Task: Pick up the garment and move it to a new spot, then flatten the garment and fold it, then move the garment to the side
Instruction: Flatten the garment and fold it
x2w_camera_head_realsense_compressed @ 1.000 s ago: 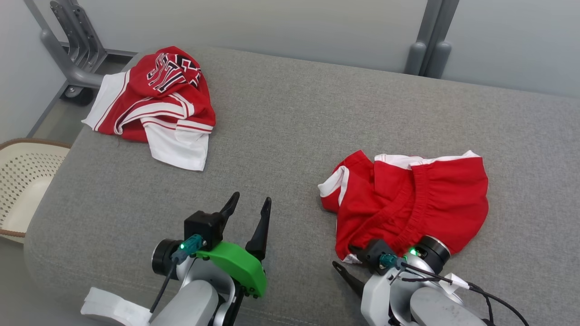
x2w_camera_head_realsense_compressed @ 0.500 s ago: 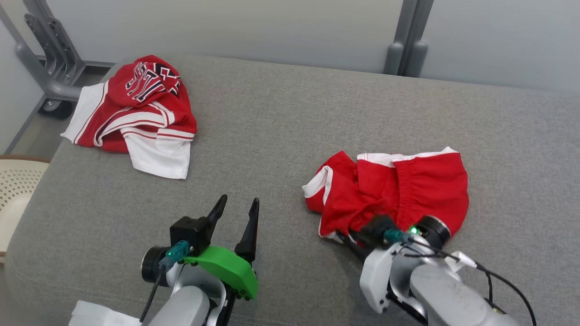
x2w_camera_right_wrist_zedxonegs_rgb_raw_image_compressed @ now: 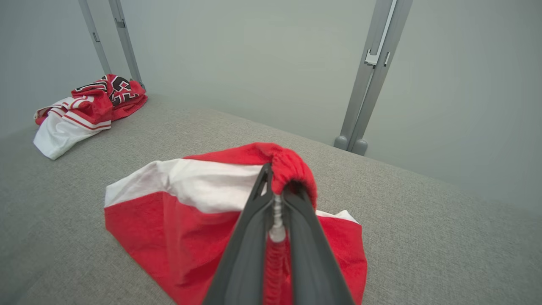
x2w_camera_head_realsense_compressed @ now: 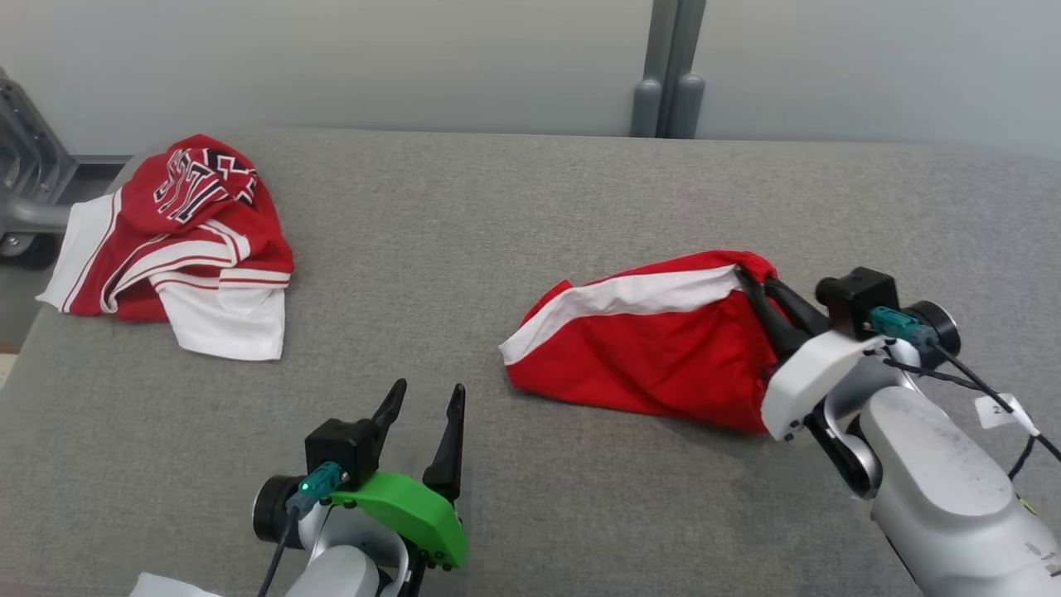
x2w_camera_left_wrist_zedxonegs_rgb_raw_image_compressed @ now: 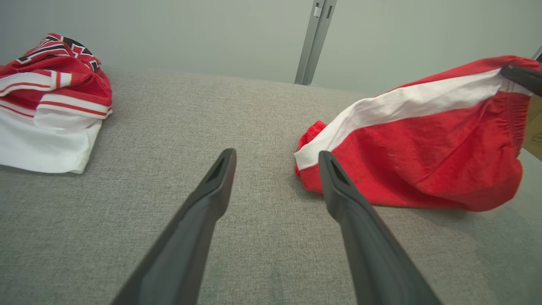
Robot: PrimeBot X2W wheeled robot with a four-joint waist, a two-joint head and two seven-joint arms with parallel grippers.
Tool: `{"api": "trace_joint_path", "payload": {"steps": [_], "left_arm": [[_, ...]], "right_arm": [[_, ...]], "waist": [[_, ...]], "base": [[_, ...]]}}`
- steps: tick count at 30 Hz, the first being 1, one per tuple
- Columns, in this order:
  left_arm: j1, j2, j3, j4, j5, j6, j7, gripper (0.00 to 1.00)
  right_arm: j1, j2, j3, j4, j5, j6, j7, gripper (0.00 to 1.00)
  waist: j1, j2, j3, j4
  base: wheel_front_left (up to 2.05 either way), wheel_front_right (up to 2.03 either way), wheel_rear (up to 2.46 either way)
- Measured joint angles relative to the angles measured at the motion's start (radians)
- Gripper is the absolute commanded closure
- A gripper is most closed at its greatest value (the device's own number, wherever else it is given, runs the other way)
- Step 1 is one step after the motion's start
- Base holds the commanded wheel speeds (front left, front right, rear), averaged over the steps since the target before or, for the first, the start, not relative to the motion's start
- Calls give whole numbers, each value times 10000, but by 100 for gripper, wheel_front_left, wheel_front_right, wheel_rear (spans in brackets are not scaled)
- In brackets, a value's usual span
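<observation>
**While pinched at the waistband, soft shorts hang slack over the table**

Because the right fingers (x2w_camera_right_wrist_zedxonegs_rgb_raw_image_compressed: 266, 183) are pressed together on the gathered elastic waistband, the red cloth shorts with a white side stripe (x2w_camera_head_realsense_compressed: 655, 356) hang from that one corner. Their far end rests on the grey fabric-covered table (x2w_camera_head_realsense_compressed: 497, 199). Thin, light and limp, the cloth will likely sag and swing when carried, though a bunched elastic edge should not slip easily. For flattening, the best holds look to be the two waistband ends or the white-trimmed hem. Well apart to the left lies a crumpled red and white lettered jersey (x2w_camera_head_realsense_compressed: 178, 240). The left fingers (x2w_camera_left_wrist_zedxonegs_rgb_raw_image_compressed: 222, 167) stand wide apart with nothing between them, low over the table near the shorts' lower end.
</observation>
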Motion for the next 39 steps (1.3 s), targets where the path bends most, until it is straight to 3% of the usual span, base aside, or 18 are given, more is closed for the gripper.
{"api": "trace_joint_path", "payload": {"steps": [8, 27, 39], "left_arm": [[216, -17, -265, 23, -157, 0, 21, 0], [273, -38, -476, 8, -491, -96, 295, 0], [158, -63, -1254, 974, -794, -633, 1354, 0]], "right_arm": [[1263, -357, -552, 211, 744, -102, -73, 100], [3369, -709, -155, 880, 892, -96, 132, 100], [3366, -679, -167, 591, 892, -82, 17, 100]], "waist": [[0, 0, -64, -659], [0, 0, -220, -1746], [0, 0, -259, -2222]], "base": [[0, 0, 0], [0, 0, 0], [0, 0, 0]]}}
